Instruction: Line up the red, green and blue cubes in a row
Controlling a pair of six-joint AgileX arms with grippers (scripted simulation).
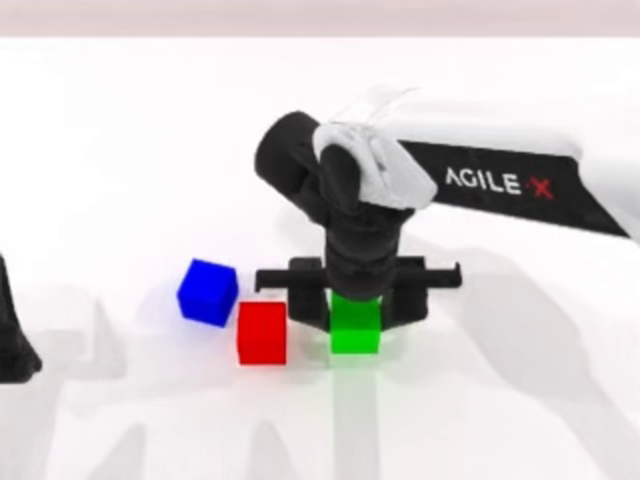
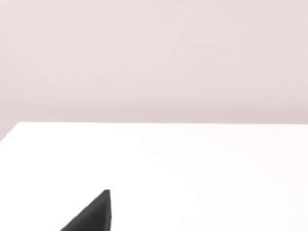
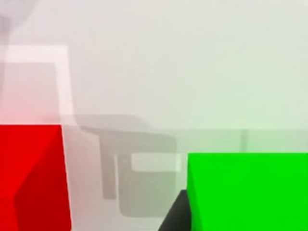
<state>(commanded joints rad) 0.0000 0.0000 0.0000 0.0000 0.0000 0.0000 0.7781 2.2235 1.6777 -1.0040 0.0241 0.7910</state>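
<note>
Three cubes sit near the table's middle: red cube [image 1: 262, 332] and green cube [image 1: 355, 324] level, blue cube [image 1: 208, 291] left and farther back. My right gripper [image 1: 356, 310] straddles the green cube, but whether it is clamped I cannot tell; blue is not yet in line.

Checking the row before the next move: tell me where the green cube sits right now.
In the top view the green cube sits just right of centre, directly under the right gripper, with the red cube a small gap to its left.

Overhead view; close right-wrist view
</note>
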